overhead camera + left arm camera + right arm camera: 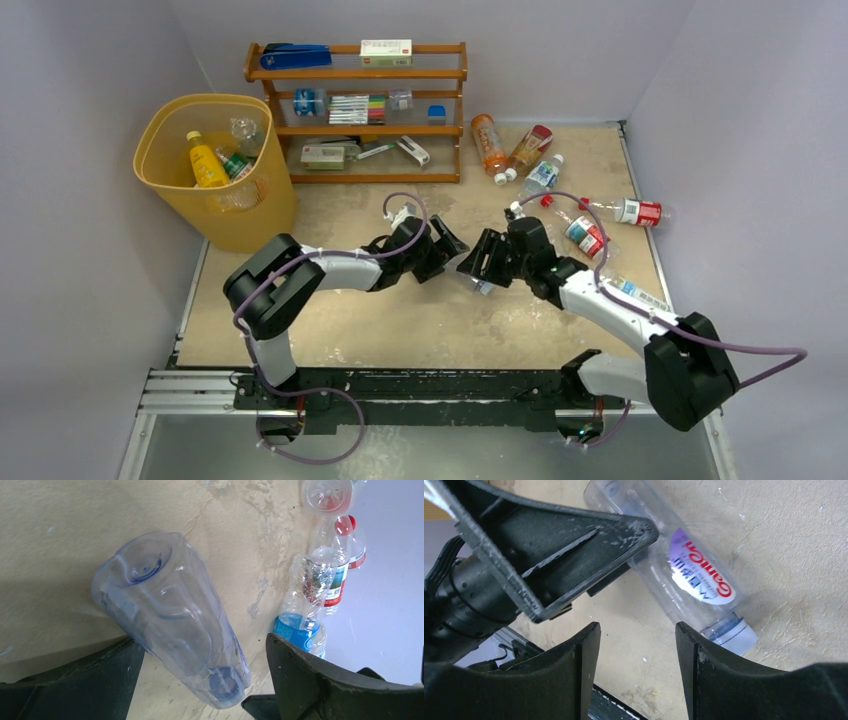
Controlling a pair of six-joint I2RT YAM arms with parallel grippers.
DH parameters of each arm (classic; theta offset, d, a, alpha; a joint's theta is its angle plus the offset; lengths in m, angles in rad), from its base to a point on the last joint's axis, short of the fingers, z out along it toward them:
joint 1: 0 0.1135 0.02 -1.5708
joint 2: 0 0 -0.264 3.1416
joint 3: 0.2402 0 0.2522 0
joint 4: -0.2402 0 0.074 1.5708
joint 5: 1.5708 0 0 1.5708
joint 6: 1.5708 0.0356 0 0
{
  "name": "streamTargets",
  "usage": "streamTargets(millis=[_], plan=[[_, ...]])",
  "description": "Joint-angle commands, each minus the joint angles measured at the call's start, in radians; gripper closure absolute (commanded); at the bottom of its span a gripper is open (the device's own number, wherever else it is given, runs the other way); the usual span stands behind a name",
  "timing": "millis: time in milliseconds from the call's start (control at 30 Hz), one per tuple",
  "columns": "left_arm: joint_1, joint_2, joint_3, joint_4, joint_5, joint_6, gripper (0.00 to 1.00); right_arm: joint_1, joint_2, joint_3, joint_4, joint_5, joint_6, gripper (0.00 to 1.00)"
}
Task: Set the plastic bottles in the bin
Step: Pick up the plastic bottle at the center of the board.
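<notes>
- The left gripper [202,640] is spread wide. Its fingers sit on either side of a clear bottle [170,615] without clamping it.
- This bottle lies on its side on the table [60,525], well to the right of the bin [235,220].
- The right gripper [636,627] is partly open with nothing between its fingers. It is just beyond the same bottle, on the side away from the bin.
- Inside the bin are a yellow bottle [205,160] and a few clear ones.
- More bottles [488,143] lie scattered far to the right of the bin.
- A shelf rack [357,110] stands just right of the bin.
</notes>
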Motion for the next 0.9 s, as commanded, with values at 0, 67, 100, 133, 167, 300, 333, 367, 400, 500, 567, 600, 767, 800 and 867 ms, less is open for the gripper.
streamTargets(millis=[0,67,100,133,167,300,333,367,400,500,567,600,767,800,867], plan=[[-0.006,0.073,0.064,-0.017,0.029,0.055,0.09,0.006,-0.053,0.007,-0.019,0.01,-0.001,0.4],[-0.006,0.104,0.093,-0.042,0.036,0.08,0.12,0.007,-0.078,0.009,-0.037,0.016,-0.001,0.4],[-0.006,0.119,0.104,-0.044,0.047,0.092,0.16,0.006,-0.092,0.013,-0.05,0.025,-0.002,0.4],[-0.006,0.13,0.114,-0.05,0.052,0.103,0.21,0.006,-0.106,0.017,-0.067,0.032,-0.003,0.4],[-0.006,0.139,0.123,-0.058,0.056,0.114,0.28,0.006,-0.12,0.024,-0.085,0.043,-0.006,0.4],[-0.01,0.169,0.177,-0.117,0.064,0.177,0.46,0.006,-0.165,0.056,-0.163,0.084,-0.017,0.4],[-0.012,0.174,0.194,-0.149,0.058,0.199,0.49,0.006,-0.181,0.062,-0.177,0.092,-0.018,0.4],[-0.014,0.177,0.209,-0.173,0.052,0.223,0.51,0.006,-0.192,0.07,-0.19,0.098,-0.016,0.4],[-0.014,0.177,0.222,-0.209,0.045,0.251,0.55,0.006,-0.202,0.077,-0.203,0.103,-0.017,0.4],[-0.014,0.151,0.244,-0.279,0.015,0.303,0.63,0.007,-0.231,0.106,-0.243,0.116,-0.016,0.4],[-0.011,0.113,0.268,-0.34,-0.025,0.349,0.63,0.007,-0.253,0.134,-0.274,0.128,-0.015,0.4],[-0.01,0.092,0.289,-0.384,-0.046,0.377,0.62,0.006,-0.263,0.148,-0.294,0.137,-0.017,0.4],[0.059,0.003,0.388,-0.561,-0.099,0.506,0.62,0.007,-0.296,0.183,-0.355,0.144,-0.02,0.39],[0.082,-0.015,0.399,-0.584,-0.104,0.525,0.62,0.006,-0.297,0.181,-0.355,0.146,-0.019,0.39],[0.127,-0.054,0.421,-0.628,-0.111,0.56,0.62,0.006,-0.296,0.174,-0.349,0.145,-0.02,0.39]])
